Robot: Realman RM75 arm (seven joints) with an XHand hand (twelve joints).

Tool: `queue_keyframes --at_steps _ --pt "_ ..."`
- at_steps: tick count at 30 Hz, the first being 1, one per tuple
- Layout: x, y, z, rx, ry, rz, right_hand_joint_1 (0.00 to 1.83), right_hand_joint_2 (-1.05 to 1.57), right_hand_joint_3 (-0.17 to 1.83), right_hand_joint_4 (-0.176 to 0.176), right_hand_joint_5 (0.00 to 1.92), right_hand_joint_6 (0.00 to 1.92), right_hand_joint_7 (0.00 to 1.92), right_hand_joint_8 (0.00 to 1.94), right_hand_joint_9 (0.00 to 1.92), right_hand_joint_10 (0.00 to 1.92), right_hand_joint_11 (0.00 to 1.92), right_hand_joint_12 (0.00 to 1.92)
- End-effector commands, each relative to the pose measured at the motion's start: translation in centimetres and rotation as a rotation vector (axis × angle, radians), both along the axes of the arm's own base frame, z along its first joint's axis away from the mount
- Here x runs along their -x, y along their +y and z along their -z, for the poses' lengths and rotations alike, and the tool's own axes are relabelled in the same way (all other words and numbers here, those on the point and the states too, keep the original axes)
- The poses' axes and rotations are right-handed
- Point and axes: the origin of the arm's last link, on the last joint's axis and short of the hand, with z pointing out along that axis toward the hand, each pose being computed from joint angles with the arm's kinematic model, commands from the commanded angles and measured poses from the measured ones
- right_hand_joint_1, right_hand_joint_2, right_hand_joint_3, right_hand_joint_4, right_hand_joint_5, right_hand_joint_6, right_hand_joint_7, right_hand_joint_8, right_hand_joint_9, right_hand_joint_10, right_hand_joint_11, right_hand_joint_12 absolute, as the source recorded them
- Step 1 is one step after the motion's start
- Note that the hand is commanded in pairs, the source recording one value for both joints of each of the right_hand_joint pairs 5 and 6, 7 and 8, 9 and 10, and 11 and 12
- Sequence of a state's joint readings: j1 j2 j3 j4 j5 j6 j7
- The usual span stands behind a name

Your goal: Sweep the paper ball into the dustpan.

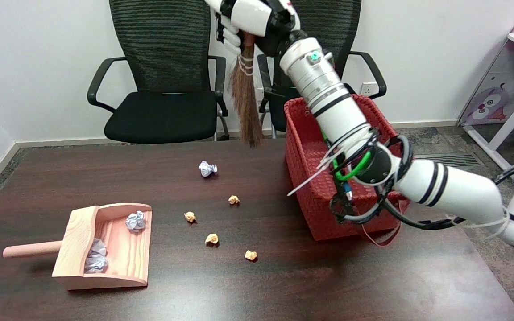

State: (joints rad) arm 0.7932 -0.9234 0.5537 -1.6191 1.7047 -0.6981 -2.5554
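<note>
1. Right hand (243, 20) — top centre of the frame — grasps the broom (244, 98), bristles hanging above the table (373, 276).
2. Paper ball (207, 169) lies mid-table.
3. Dustpan (105, 249) — lower left — holds two paper wads.

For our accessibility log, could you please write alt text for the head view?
The robot's right hand holds a small broom in the air above a dark table. On the table lie scattered paper balls, a wooden dustpan already holding some, and a red basket.
</note>
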Motion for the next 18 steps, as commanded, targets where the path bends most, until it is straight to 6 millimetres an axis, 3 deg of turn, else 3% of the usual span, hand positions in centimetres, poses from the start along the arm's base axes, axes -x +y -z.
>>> queue_keyframes --at_steps 1,10,14,18 --pt "7.0 -0.9 4.8 0.061 0.010 0.054 0.81 1.05 1.19 0.176 1.92 1.92 1.92 1.92 1.92 1.92 1.92 1.92" --pt "10.8 -2.7 7.0 0.079 0.154 0.118 0.81 1.06 1.11 0.176 1.92 1.92 1.92 1.92 1.92 1.92 1.92 1.92" --pt "10.3 -4.4 8.9 -0.047 0.294 0.159 0.85 0.93 1.12 0.176 1.92 1.92 1.92 1.92 1.92 1.92 1.92 1.92" --pt "10.2 -5.3 9.5 -0.121 0.393 0.194 0.86 0.77 1.18 0.176 1.92 1.92 1.92 1.92 1.92 1.92 1.92 1.92"
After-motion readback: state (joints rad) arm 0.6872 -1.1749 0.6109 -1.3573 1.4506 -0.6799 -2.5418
